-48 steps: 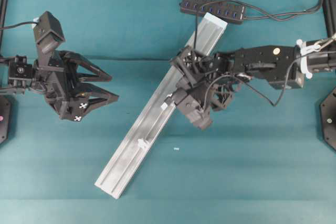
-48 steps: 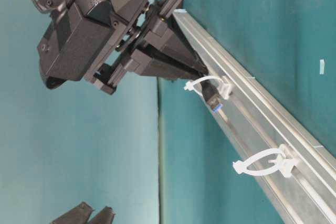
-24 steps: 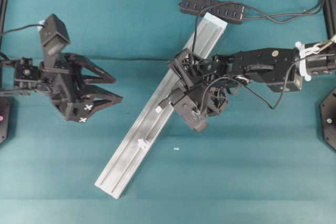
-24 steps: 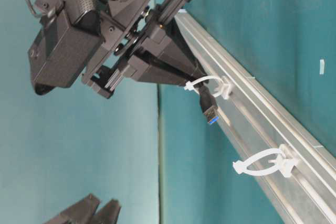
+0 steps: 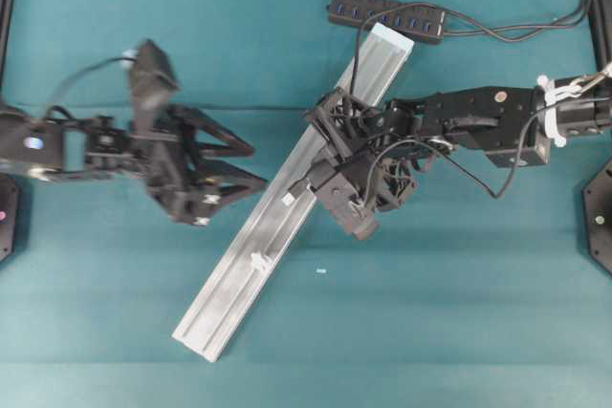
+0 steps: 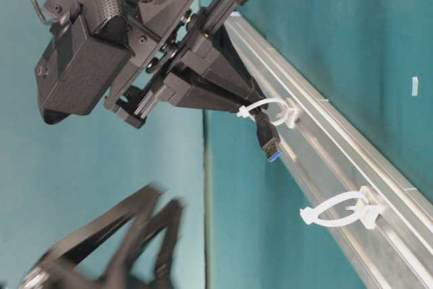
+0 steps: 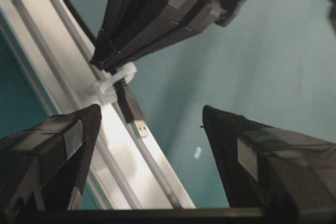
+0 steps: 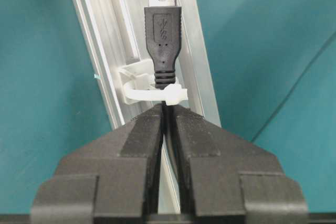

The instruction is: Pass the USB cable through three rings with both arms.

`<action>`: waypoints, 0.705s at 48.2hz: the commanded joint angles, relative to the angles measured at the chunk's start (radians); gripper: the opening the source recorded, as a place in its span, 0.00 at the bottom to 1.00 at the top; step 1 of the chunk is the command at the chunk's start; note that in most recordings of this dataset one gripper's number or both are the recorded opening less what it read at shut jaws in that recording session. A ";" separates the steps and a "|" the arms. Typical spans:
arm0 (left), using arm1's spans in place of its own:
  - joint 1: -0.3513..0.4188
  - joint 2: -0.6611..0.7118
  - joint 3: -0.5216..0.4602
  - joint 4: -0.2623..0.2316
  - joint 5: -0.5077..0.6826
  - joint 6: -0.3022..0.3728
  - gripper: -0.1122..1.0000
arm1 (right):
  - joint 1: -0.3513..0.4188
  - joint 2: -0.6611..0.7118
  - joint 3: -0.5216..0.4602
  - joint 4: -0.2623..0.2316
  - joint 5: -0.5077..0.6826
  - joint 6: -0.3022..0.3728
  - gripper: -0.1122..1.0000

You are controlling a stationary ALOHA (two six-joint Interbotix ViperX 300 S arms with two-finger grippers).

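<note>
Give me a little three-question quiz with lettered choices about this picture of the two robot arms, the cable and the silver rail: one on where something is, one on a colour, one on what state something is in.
1. Where is the USB plug?
A. Lying on the cloth beside the rail
B. Poking through a white ring on the rail
C. Plugged into the hub

2. What colour is the table cover?
A. Teal
B. Red
C. Grey

3. How do the jaws of the left gripper stand?
A. Clamped on the plug
B. Shut with nothing in them
C. Wide open with nothing in them

Answers: 1 B, the right wrist view shows the plug just past the ring, with the right gripper pinching the cord behind it. 2 A, the cloth is teal in every view. 3 C, the left wrist view shows a wide gap between its two fingers, the plug beyond them.
</note>
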 commanded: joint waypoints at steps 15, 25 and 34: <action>-0.011 0.202 -0.114 0.003 -0.038 0.002 0.87 | -0.003 0.000 -0.011 0.003 -0.006 0.006 0.18; -0.035 0.232 -0.114 0.003 -0.038 -0.002 0.87 | -0.008 -0.002 -0.011 0.002 -0.006 0.008 0.18; -0.025 0.244 -0.135 0.003 -0.041 -0.002 0.87 | -0.008 -0.002 -0.011 0.003 -0.006 0.018 0.18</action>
